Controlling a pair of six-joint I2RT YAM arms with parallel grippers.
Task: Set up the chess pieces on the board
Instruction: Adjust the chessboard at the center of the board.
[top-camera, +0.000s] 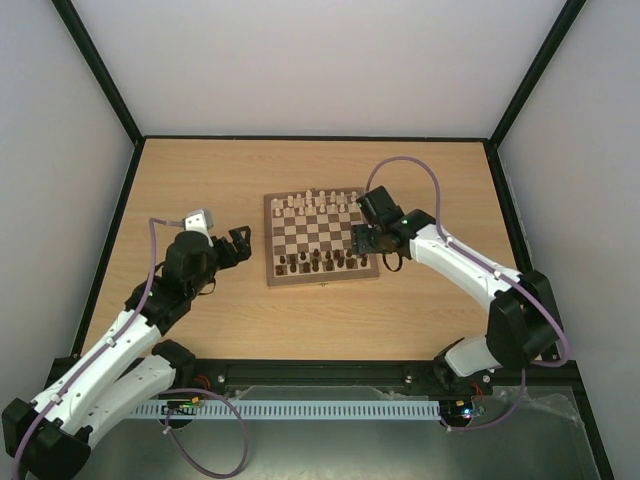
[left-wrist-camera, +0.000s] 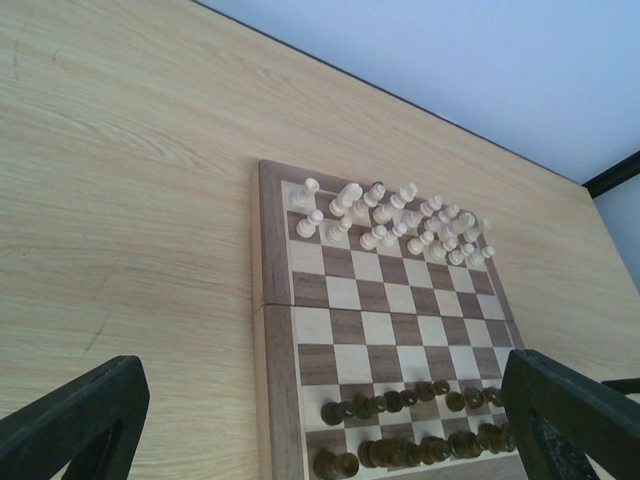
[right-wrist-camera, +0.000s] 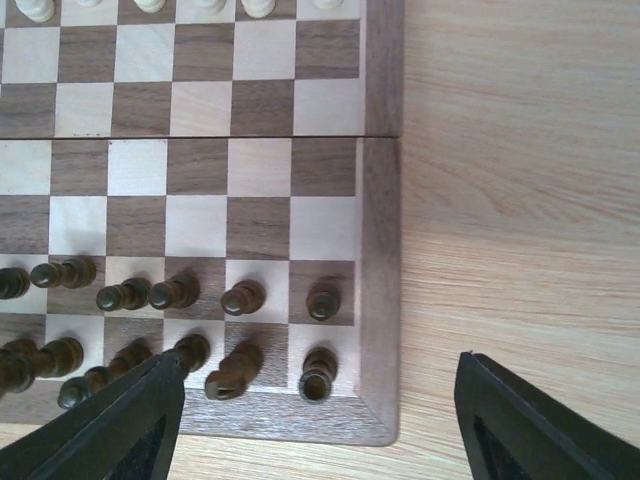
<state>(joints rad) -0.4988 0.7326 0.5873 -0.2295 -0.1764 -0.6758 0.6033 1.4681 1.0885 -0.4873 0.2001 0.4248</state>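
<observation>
While the right gripper (right-wrist-camera: 316, 405) hovers over the near right corner of the board (right-wrist-camera: 380, 230), jaws spread, holding nothing: dark chess pieces (right-wrist-camera: 175, 292) standing in its two nearest rows, corner piece (right-wrist-camera: 318, 375) just inside the border. Best, I'd judge, to rise straight, brushing no neighbour. Left gripper (top-camera: 243, 245): jaws spread, over bench (top-camera: 200, 180) left of board.

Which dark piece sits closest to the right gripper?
The dark piece on the board's corner square, ending the edge row, centred ahead of the right gripper.
</observation>
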